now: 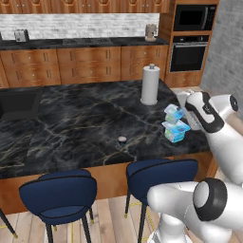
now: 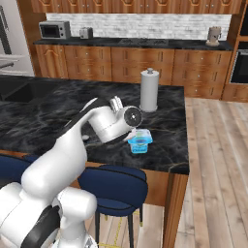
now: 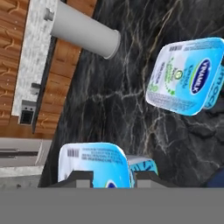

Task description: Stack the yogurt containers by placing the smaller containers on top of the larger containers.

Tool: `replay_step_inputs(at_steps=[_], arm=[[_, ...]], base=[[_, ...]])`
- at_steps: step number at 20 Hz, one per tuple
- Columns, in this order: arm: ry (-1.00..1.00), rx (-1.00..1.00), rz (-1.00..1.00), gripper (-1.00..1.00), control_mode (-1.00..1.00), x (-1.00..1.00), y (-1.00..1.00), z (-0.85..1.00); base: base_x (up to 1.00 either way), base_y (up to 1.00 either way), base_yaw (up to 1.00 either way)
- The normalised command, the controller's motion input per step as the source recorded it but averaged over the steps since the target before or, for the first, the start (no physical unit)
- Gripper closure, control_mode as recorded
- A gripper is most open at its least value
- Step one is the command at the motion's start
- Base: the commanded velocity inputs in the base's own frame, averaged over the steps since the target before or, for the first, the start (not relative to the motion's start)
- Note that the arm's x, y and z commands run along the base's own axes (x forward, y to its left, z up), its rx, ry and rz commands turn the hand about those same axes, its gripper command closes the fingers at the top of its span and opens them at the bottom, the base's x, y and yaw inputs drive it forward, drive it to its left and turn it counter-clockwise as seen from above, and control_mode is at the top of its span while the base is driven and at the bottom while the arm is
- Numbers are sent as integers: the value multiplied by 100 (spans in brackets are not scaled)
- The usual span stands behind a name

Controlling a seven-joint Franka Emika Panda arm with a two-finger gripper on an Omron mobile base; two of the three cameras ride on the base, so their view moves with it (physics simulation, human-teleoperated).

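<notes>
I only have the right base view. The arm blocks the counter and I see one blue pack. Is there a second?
Observer: Yes. The left base view shows two, the small pack held in the air, higher than the larger pack.
Operator: Where's the gripper?
Observer: In the hand view the gripper straddles the small pack, with a fingertip on each side.
Operator: And the cup?
Observer: The dark cup stands alone on the counter, left of both packs.

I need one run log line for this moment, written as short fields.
gripper: shut on small yogurt pack | large yogurt pack: on counter, apart | tiny dark cup: on counter, untouched | stacking: not yet done
</notes>
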Motion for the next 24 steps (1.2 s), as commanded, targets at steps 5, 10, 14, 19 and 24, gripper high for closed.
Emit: replay_step_inputs(at_steps=[5,10,14,19,24], arm=[[0,1,8,100,-100,-2,-39,0],[0,0,4,100,-100,0,-31,0],[0,0,1,100,-100,0,-20,0],[0,0,0,100,-100,1,-3,-1],[0,0,0,100,-100,6,-6,-6]], base=[[0,0,0],[0,0,0],[0,0,0],[0,0,0],[0,0,0]])
